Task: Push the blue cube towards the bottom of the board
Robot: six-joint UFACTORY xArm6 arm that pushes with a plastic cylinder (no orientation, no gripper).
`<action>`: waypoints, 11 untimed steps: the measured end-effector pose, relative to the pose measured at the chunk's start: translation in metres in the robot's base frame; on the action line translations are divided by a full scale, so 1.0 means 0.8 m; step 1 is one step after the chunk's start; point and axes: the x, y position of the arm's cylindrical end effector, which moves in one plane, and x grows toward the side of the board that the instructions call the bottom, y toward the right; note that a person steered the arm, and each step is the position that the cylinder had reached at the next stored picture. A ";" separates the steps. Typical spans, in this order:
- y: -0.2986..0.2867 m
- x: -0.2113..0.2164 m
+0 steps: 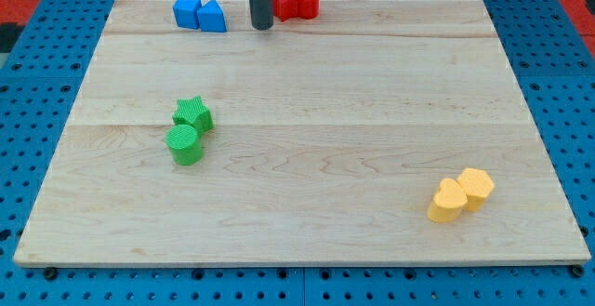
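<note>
The blue cube (188, 10) sits near the top edge of the wooden board (307, 241), at the view's upper left. A second blue block (213, 16), wedge-like with a peaked top, touches its right side. My tip (262, 27) is the lower end of a dark rod that comes down from the view's top. It rests on the board to the right of both blue blocks, a short gap from the wedge-like one, and does not touch either.
Two red blocks (297, 3) stand together just right of the rod at the top edge. A green star (193, 113) and a green cylinder (184, 144) touch at the left middle. Two yellow blocks (461, 194) sit at the lower right. Blue pegboard (37, 83) surrounds the board.
</note>
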 end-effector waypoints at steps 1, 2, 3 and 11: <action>-0.048 -0.011; -0.081 -0.031; -0.099 -0.037; -0.083 0.287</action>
